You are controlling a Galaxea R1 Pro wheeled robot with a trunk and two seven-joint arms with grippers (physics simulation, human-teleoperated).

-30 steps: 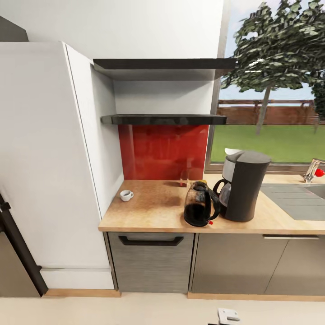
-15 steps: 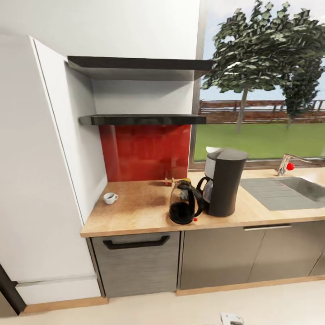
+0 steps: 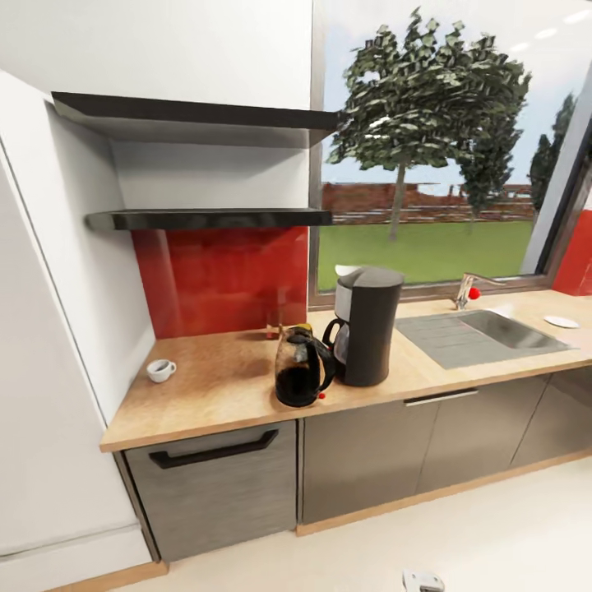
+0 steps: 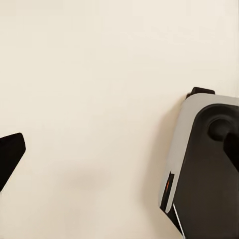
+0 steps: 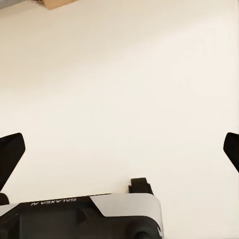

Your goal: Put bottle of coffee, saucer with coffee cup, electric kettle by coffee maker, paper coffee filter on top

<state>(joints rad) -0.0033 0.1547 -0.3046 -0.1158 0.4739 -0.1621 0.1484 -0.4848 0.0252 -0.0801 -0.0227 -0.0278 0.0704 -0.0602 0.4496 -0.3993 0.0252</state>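
The black coffee maker (image 3: 366, 327) stands on the kitchen countertop (image 3: 222, 395), left of the steel sink. The dark electric kettle (image 3: 300, 372) sits touching its left side. A pale white thing, seemingly the paper coffee filter (image 3: 347, 270), shows at the coffee maker's top rear edge. The white coffee cup (image 3: 160, 370) rests alone near the counter's left end. The white saucer (image 3: 561, 321) lies far right, beyond the sink. The bottle of coffee is partly hidden. The dark kitchen shelf (image 3: 205, 219) looks bare. My left gripper (image 4: 119, 154) and right gripper (image 5: 119, 152) hang open over the floor.
A small tan-topped thing (image 3: 298, 329) peeks out behind the kettle. The sink (image 3: 485, 333) with its tap (image 3: 467, 289) lies under the window. A white tall cabinet (image 3: 49, 370) borders the counter on the left. My base (image 4: 204, 169) shows beneath the left gripper.
The whole view has swung right, so the counter things sit further left in the picture. The sink's right part and the saucer have come into view. Nothing on the counter moved.
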